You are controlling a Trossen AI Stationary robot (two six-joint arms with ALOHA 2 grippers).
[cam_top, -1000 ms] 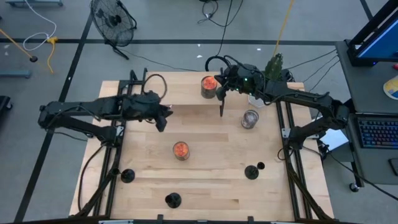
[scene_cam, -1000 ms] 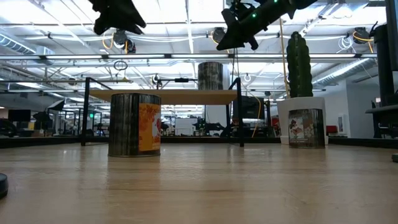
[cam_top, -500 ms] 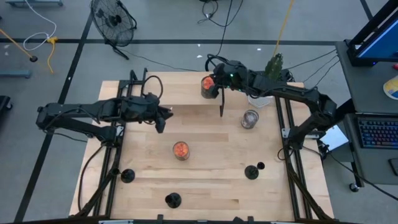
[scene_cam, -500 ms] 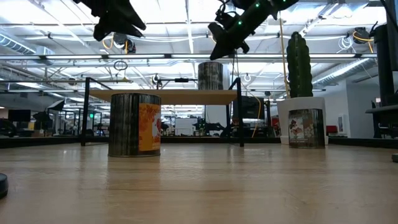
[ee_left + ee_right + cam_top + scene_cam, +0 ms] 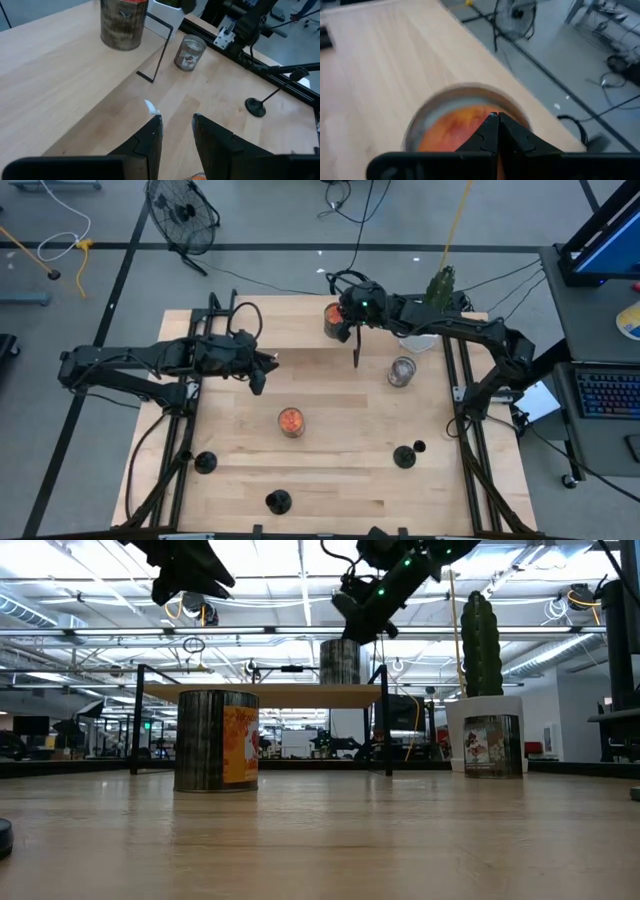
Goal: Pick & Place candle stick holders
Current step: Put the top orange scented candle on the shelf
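Right gripper point(image 5: 347, 321): raised above the table's far edge, directly over the orange-filled candle jar point(image 5: 335, 319); in the right wrist view its fingers point(image 5: 489, 131) are pressed together with nothing between them, the jar's orange top point(image 5: 461, 122) showing just beyond their tips. In the low view this gripper point(image 5: 362, 615) reaches down to the back jar's rim, with no clear gap.

Left gripper point(image 5: 262, 365): held in the air over the left-centre of the table point(image 5: 330, 470), at about 8 o'clock from the right gripper and well apart from it. In the left wrist view its fingers point(image 5: 150, 142) stand a narrow gap apart, parallel, holding nothing; bare wood shows between them.

Nearby objects: a thin black L-shaped rod point(image 5: 356, 347) stands at 5 o'clock from the right gripper, and a clear glass jar point(image 5: 402, 371) lies farther out in the same direction. A potted cactus point(image 5: 440, 284) sits at 3 o'clock from the right gripper, at the table's far right corner. A second orange candle jar point(image 5: 291, 421) stands near the table's centre, at 5 o'clock from the left gripper.

Candle stick holders: all three rest along the near part of the table, well apart from both grippers. One point(image 5: 205, 462) stands near the left edge, one point(image 5: 278, 501) near the front edge, and one point(image 5: 405, 455) toward the right, with its stem point(image 5: 418, 447) seeming to lean outward.
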